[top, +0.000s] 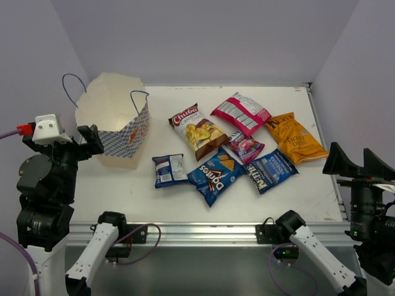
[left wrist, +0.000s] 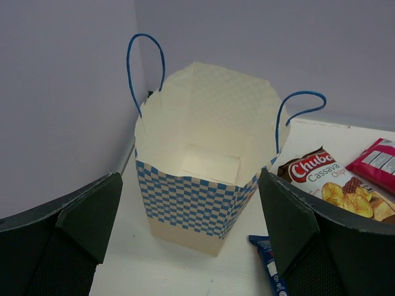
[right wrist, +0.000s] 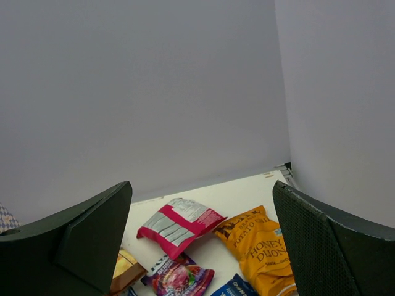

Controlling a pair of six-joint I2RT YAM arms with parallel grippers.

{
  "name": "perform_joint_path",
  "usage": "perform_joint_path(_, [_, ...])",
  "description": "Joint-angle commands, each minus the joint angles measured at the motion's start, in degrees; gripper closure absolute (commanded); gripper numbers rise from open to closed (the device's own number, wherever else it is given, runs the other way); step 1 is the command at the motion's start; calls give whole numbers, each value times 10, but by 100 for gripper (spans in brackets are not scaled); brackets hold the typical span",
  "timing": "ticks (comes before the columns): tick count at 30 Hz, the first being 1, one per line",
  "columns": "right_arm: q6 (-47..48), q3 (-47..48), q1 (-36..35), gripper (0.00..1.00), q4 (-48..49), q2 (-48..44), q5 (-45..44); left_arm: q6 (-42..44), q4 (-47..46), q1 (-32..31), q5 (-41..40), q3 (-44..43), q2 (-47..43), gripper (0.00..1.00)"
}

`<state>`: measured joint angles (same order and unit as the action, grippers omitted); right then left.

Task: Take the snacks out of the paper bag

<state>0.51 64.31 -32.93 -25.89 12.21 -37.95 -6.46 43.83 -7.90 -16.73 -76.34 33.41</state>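
The paper bag (top: 114,126) stands upright at the table's left with its mouth open; in the left wrist view the paper bag (left wrist: 197,197) shows only its bare bottom inside. Several snacks lie flat to its right: brown-red Chuba (top: 199,131), pink-white packet (top: 241,113), orange-yellow chips (top: 295,137), magenta candy (top: 245,147), dark blue packet (top: 270,169), Doritos (top: 216,175) and small blue-white packet (top: 170,169). My left gripper (top: 86,142) hovers open just left of the bag, holding nothing. My right gripper (top: 358,163) hangs open off the table's right edge, apart from the snacks.
Grey walls close the table at the back and both sides. A metal rail (top: 203,234) runs along the near edge with both arm bases and cables (top: 139,243) on it. The bag's blue string handles (left wrist: 145,68) stick up.
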Motion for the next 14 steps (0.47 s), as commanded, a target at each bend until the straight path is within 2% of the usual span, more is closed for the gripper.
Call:
perform_joint_path(1, [14,-2,1,1,3,4,8,-5,-12,-3,-3,2,-1,0])
perform_joint_path(14, [12,-5,1,1,6,11,18,-7,-29,-3,13,11,10,0])
